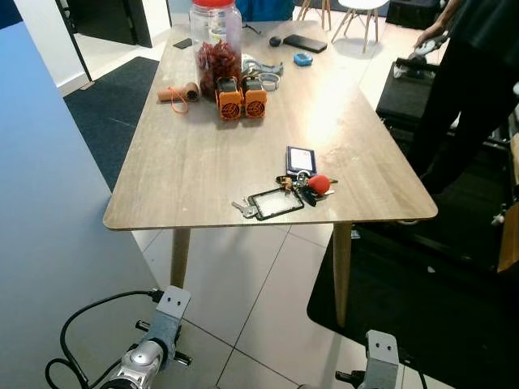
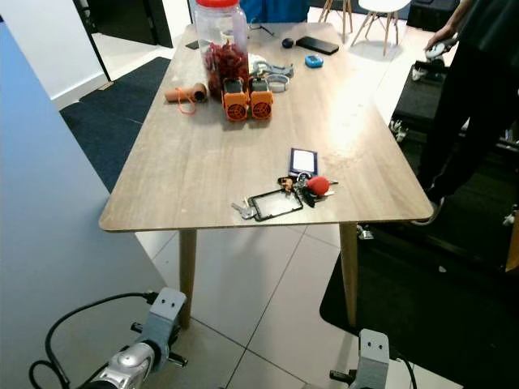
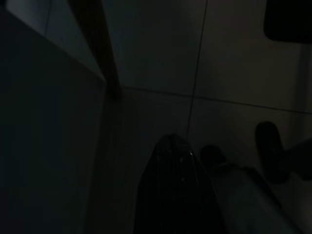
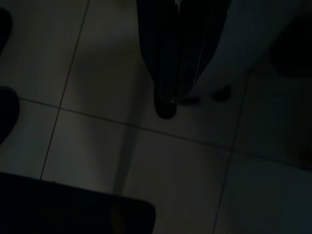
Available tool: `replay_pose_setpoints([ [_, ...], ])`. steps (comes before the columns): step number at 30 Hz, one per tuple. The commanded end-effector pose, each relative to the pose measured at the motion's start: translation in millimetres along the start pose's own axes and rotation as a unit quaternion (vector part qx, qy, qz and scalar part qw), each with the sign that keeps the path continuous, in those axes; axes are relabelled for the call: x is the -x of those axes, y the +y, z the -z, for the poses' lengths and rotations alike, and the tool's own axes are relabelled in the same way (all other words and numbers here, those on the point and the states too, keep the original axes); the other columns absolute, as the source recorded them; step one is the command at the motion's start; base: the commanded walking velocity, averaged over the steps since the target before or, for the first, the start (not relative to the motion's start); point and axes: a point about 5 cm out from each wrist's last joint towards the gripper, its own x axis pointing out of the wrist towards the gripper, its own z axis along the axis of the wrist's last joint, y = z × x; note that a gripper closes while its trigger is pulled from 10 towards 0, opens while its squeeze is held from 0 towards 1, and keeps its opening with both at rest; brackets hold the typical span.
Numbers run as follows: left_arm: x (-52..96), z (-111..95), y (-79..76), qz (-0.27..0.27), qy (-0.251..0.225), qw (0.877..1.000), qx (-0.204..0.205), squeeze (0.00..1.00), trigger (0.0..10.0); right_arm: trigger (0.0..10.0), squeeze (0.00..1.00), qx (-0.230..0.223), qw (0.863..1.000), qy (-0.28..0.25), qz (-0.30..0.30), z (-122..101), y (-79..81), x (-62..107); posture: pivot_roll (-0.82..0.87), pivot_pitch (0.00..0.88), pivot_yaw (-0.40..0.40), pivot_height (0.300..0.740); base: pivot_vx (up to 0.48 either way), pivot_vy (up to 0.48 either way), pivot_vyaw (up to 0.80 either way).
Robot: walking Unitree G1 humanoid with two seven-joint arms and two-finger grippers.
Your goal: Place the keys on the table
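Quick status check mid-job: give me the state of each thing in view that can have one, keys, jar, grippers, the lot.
keys: lying flat near the table's front edge, not held
jar: upright, red lid on, part full of red contents
two orange devices: standing side by side, against the jar
dark phone: lying flat at the far end
left gripper: hanging low over the floor, holding nothing
right gripper: hanging low over the floor, fingers together, holding nothing

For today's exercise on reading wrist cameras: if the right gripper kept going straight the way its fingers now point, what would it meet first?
Most likely the tiled floor. The right gripper hangs pointing down at pale tiles, and nothing visible lies between, though the picture is very dark.
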Motion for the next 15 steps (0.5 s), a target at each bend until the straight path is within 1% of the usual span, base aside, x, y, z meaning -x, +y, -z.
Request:
replay_pose_setpoints([
  [1, -0.1, 6.0, -3.2, 0.004, 0.024, 1.000, 0.007, 0.00, 10.0, 10.0, 0.00, -0.009, 1.000, -0.005, -0.003, -3.0, 2.1, -1.0, 0.00, 0.025, 0.015, 0.740, 0.000, 0.000, 0.00],
  [2, -0.1, 6.0, -3.2, 0.004, 0.024, 1.000, 0.007, 0.00, 10.0, 10.0, 0.00, -0.009, 1.000, -0.005, -0.003, -3.0, 2.1, -1.0, 0.00, 0.025, 0.015, 0.740, 0.000, 0.000, 0.00],
  [3, 0.0, 5.6, -3.4, 0.004, 0.020, 1.000, -0.007, 0.00, 10.0, 10.0, 0.00, -0.023, 1.000, -0.011, -0.018, -6.8, 6.4, -2.3, 0.00, 0.035, 0.022, 0.740, 0.000, 0.000, 0.00],
  [4, 0.0, 5.6, -3.4, 0.004, 0.020, 1.000, -0.007, 0.00, 10.0, 10.0, 0.00, -0.023, 1.000, -0.011, -0.018, -6.8, 6.4, -2.3, 0.00, 0.035, 0.022, 0.740, 0.000, 0.000, 0.00],
  [5, 0.1, 4.3, -3.4, 0.001, 0.010, 1.000, -0.003, 0.00, 10.0, 10.0, 0.00, -0.031, 0.999, -0.012, -0.022, -7.8, 8.0, -2.7, 0.00, 0.035, 0.022, 0.740, 0.000, 0.000, 0.00],
  [9, -1.0, -0.5, -3.7, 0.001, -0.001, 0.999, 0.035, 0.00, 10.0, 10.0, 0.00, -0.032, 0.999, -0.012, -0.030, -8.2, 8.9, -2.8, 0.00, 0.028, 0.009, 0.740, 0.000, 0.000, 0.00],
  [12, -1.6, -2.2, -3.7, 0.006, -0.001, 0.999, 0.054, 0.00, 10.0, 10.0, 0.00, -0.020, 0.999, -0.019, -0.028, -9.9, 9.0, -2.8, 0.00, 0.038, 0.024, 0.740, 0.000, 0.000, 0.00],
  [15, -2.3, -2.5, -8.0, 0.028, 0.004, 0.998, 0.058, 0.00, 10.0, 10.0, 0.00, -0.020, 0.999, -0.014, -0.030, -9.3, 8.4, -2.8, 0.00, 0.049, 0.020, 0.740, 0.000, 0.000, 0.00],
])
